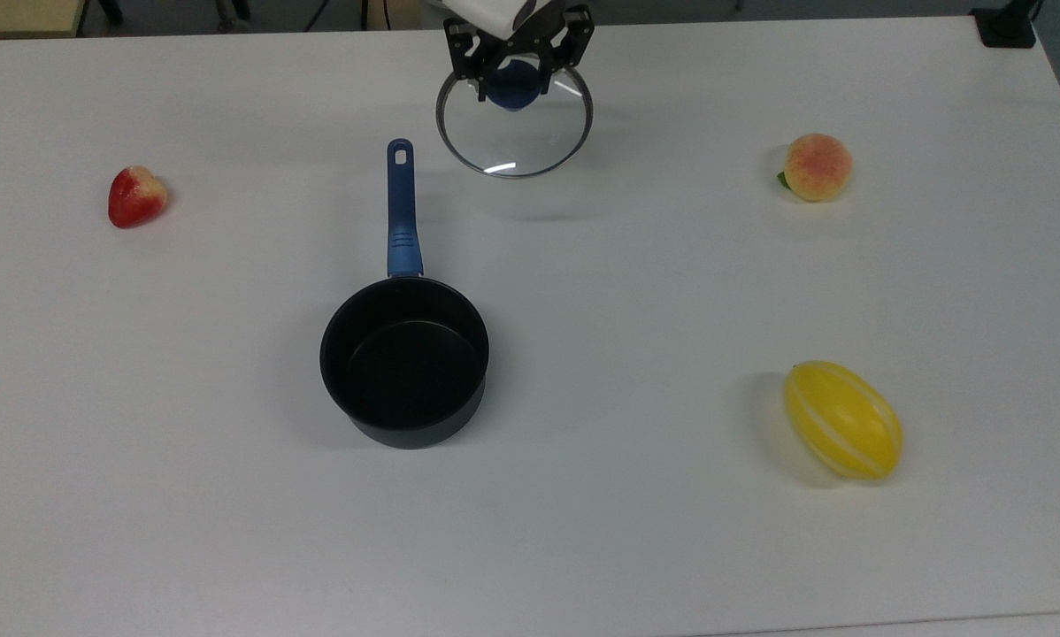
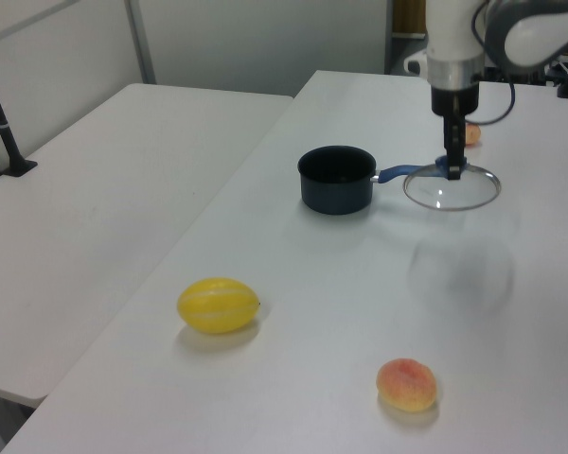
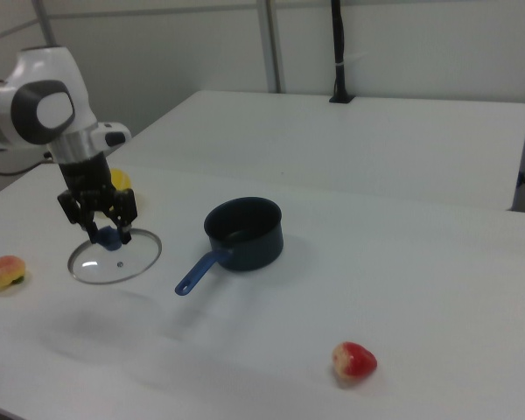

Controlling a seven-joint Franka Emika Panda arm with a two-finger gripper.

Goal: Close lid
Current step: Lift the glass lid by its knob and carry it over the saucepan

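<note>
Laboratory or office-type test room: white worktables are standing side by side against plain partition walls, with a black camera post clamped at the far edge of one. A robot arm is working over a table on which toy fruit is lying as props, such as a yellow melon and a strawberry.

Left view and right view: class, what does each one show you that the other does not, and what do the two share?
Left view's own: the yellow melon whole, pale stripes and all, and the hand seen edge-on. Right view's own: the strawberry whole, and the fingers either side of the blue knob. Shared: the lid held by its knob clear of the table, the open black saucepan, the peach.
</note>
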